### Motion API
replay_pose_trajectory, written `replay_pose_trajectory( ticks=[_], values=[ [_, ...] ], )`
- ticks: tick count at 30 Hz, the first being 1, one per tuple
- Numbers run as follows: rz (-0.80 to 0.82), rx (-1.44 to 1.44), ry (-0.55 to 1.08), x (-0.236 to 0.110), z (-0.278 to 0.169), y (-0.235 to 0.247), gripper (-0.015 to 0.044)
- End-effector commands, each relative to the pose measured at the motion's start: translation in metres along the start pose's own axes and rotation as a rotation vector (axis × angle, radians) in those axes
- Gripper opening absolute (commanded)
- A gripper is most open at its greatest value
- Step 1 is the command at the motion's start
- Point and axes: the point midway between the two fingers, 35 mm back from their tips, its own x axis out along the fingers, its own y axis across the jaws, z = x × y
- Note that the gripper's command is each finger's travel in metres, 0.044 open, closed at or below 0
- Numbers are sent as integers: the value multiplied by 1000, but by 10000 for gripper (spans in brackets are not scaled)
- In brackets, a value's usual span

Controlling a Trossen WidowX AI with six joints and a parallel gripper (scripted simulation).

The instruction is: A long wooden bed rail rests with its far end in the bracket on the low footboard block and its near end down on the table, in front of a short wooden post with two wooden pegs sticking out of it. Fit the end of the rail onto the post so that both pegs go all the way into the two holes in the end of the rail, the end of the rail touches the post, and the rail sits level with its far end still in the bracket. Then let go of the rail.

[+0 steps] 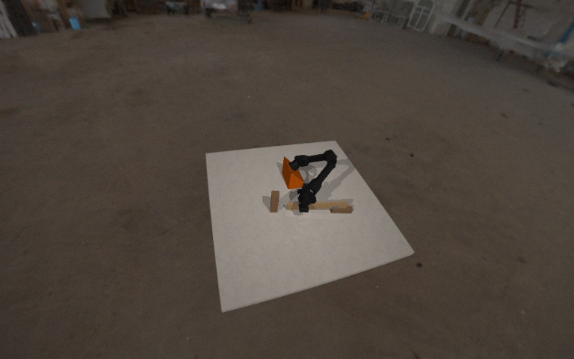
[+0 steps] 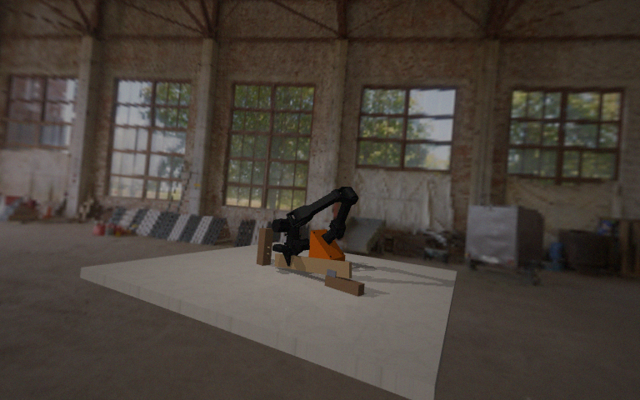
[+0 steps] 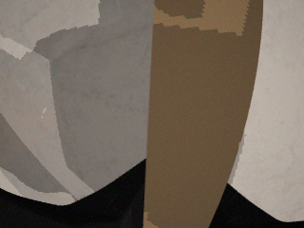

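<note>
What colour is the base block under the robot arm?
Orange; the base block shows best in the top view.
</note>
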Motion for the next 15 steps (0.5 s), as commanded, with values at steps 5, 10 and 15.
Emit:
replay_pose_trajectory(
  ticks=[5, 10, 15],
  values=[
    [-9, -4, -4, -6, 1, -4, 0],
    [-9, -4, -4, -9, 1, -4, 0],
    [-9, -4, -4, -11, 1, -4, 0]
  ],
)
